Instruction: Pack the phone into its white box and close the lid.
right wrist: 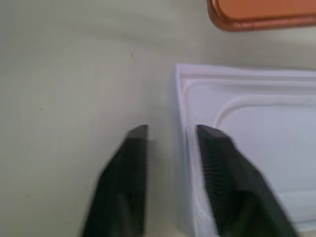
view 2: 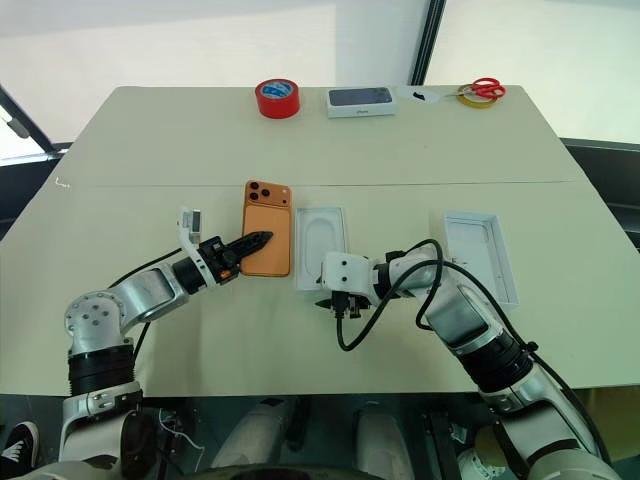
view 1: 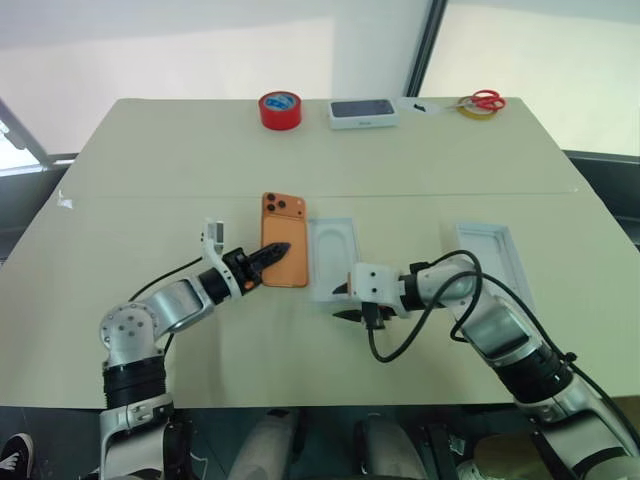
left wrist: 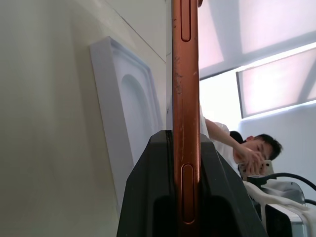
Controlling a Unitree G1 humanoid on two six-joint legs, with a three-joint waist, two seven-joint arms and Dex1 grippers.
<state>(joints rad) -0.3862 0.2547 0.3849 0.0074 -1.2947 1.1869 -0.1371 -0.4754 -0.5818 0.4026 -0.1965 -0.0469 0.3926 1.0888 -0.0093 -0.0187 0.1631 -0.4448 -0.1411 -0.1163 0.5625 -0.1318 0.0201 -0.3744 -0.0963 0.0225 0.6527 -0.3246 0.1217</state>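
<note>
Phone [view 1: 284,252] clamped in left fingers [view 1: 268,255]; right fingers [right wrist: 217,163] parted.

Soft, even daylight comes through the pale windows [view 1: 250,45] beyond the table [view 1: 150,170], far from either pincer; the tabletop is bright and matte, without glare; faint, short shadows lie under the left gripper [view 1: 272,252] and the right gripper [view 1: 343,302]; the left wrist view is backlit, the windows washed out, the fingers [left wrist: 148,197] dark; the right wrist view is blurred, its fingers [right wrist: 123,182] smeared at their edges.
</note>
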